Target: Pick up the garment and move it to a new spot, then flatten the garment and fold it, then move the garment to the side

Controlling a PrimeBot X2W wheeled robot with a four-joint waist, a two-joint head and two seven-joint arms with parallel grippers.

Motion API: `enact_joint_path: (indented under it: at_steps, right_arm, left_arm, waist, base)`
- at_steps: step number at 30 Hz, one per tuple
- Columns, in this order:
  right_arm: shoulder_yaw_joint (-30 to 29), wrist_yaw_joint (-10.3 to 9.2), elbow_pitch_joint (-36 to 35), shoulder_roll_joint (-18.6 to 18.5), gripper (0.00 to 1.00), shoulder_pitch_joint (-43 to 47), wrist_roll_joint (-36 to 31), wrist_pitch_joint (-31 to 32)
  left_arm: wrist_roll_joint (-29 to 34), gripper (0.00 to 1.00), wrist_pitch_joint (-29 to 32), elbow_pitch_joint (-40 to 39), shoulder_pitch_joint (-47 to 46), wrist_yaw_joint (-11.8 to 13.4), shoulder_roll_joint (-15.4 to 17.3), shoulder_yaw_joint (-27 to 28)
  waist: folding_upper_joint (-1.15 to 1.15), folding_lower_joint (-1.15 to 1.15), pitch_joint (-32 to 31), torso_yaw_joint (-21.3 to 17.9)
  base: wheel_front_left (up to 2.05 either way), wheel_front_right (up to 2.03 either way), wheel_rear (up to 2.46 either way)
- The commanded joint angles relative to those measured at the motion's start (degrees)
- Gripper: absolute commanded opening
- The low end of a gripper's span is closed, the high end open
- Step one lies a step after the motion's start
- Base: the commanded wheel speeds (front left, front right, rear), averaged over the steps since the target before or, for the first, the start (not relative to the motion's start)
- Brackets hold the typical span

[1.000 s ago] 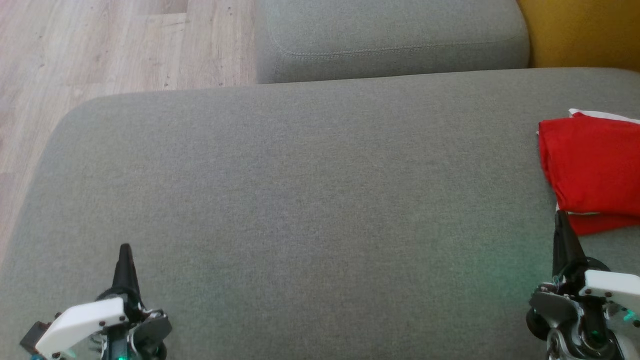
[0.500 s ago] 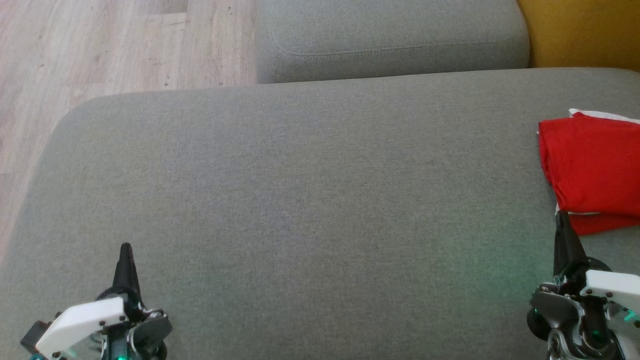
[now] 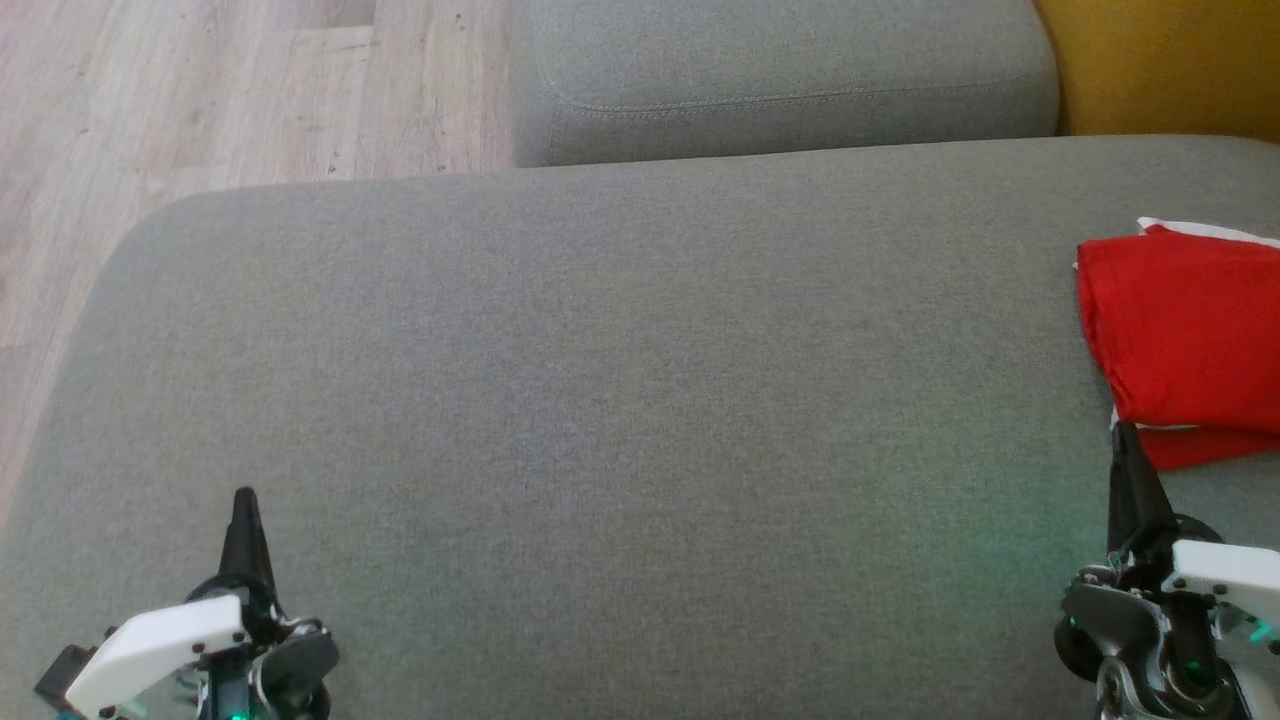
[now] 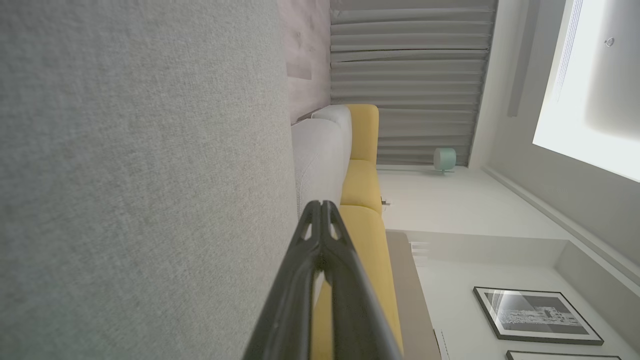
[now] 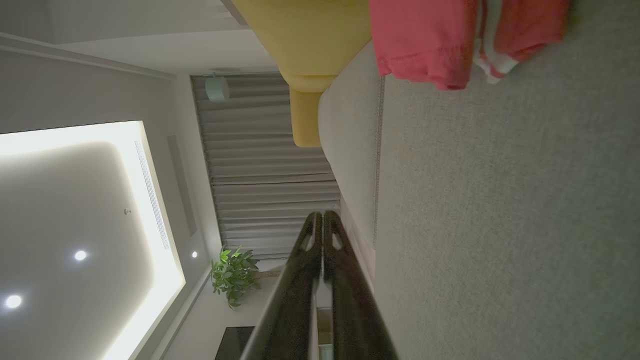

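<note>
Garment, folded white-trimmed red cloth [image 3: 1185, 340], is being noted on the grey fabric cushion [image 3: 600, 380] beside the right gripper [image 3: 1123, 432]; that and the left gripper [image 3: 245, 498] are being held closed, empty. Soft, limp: folded edge is being judged graspable.

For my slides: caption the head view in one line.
Folded red garment at the right edge of the grey cushion; left tool and right tool rest shut, empty.

Head view: even, soft light, slightly grainy; a green glow tints the sofa seat [image 3: 640, 400] left of the right gripper [image 3: 1121, 430]. Right wrist view dim; ceiling light panel [image 5: 75, 225] glares left of its jaws. Left wrist view brighter.
</note>
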Motion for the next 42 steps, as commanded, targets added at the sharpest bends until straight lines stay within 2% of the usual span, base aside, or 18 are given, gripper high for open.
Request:
enact_joint_path:
  at_steps: [1,42]
  right_arm:
    - [1.0,-0.04,-1.8,-0.8,0.0,-3.1,-0.1,0.4]
    - [0.4,-0.04,-1.8,-0.4,0.0,-3.1,-0.5,0.8]
  left_arm:
    - [0.4,0.0,0.3,-1.7,-2.8,-0.4,0.6,2.0]
    - [0.9,0.0,0.8,-1.7,-2.9,-0.4,0.1,2.6]
  waist:
    - [0.0,0.0,0.0,0.0]
    - [0.0,0.0,0.0,0.0]
  base:
    - [0.0,0.0,0.0]
    - [0.0,0.0,0.0]
